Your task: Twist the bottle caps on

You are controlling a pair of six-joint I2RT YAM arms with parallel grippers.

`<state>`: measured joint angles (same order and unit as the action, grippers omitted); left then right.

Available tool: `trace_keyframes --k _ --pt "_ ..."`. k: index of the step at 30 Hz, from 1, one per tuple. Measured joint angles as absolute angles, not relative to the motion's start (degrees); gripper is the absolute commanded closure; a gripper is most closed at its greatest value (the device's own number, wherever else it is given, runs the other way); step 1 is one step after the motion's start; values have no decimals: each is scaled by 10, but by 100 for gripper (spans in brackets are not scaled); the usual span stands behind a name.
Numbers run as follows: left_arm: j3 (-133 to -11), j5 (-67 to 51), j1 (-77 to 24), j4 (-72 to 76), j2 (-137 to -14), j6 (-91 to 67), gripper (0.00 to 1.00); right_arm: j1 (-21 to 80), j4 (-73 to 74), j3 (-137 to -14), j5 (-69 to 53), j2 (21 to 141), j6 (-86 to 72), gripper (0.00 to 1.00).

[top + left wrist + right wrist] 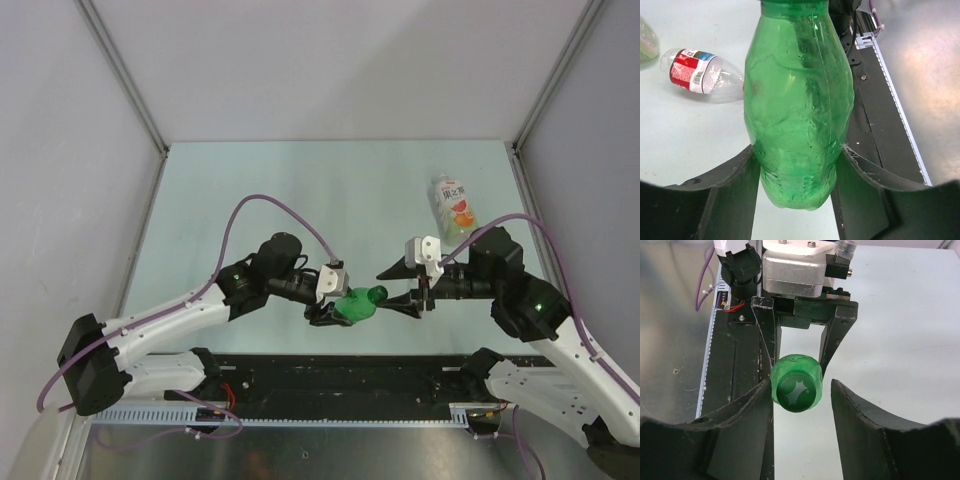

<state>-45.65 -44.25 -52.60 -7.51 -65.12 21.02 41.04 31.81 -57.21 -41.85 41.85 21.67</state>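
My left gripper point(343, 311) point(798, 149) is shut on the base of the small green bottle point(355, 306) point(797, 100) and holds it level above the table's near edge, neck pointing right. The green cap point(379, 293) point(798, 392) sits on its neck. My right gripper point(388, 291) point(801, 383) faces the cap end-on with its jaws either side of it. The left finger lies close against the cap and a gap shows on the right, so it is open. A slim clear bottle with a red-white label point(700, 75) lies on the table.
A wider clear bottle with a white and orange label point(455, 205) lies at the back right, its end showing at the left wrist view's edge point(647, 42). A black rail with a cable channel point(330, 380) runs along the near edge under both grippers. Grey walls enclose the table.
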Motion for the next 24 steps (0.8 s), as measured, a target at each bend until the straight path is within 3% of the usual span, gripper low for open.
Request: trace_keyframes --k 5,11,18,24 --pt "-456 -443 -526 -76 -651 210 100 414 318 -572 -416 422 217 55" --pt "-457 -443 -526 -78 -651 209 100 420 319 -572 -410 422 211 81" --pt "-459 -401 -526 -83 -646 204 100 422 313 -572 -360 432 157 95" --pt "-466 -255 -526 -76 -633 179 100 423 256 -572 -190 467 -41 100"
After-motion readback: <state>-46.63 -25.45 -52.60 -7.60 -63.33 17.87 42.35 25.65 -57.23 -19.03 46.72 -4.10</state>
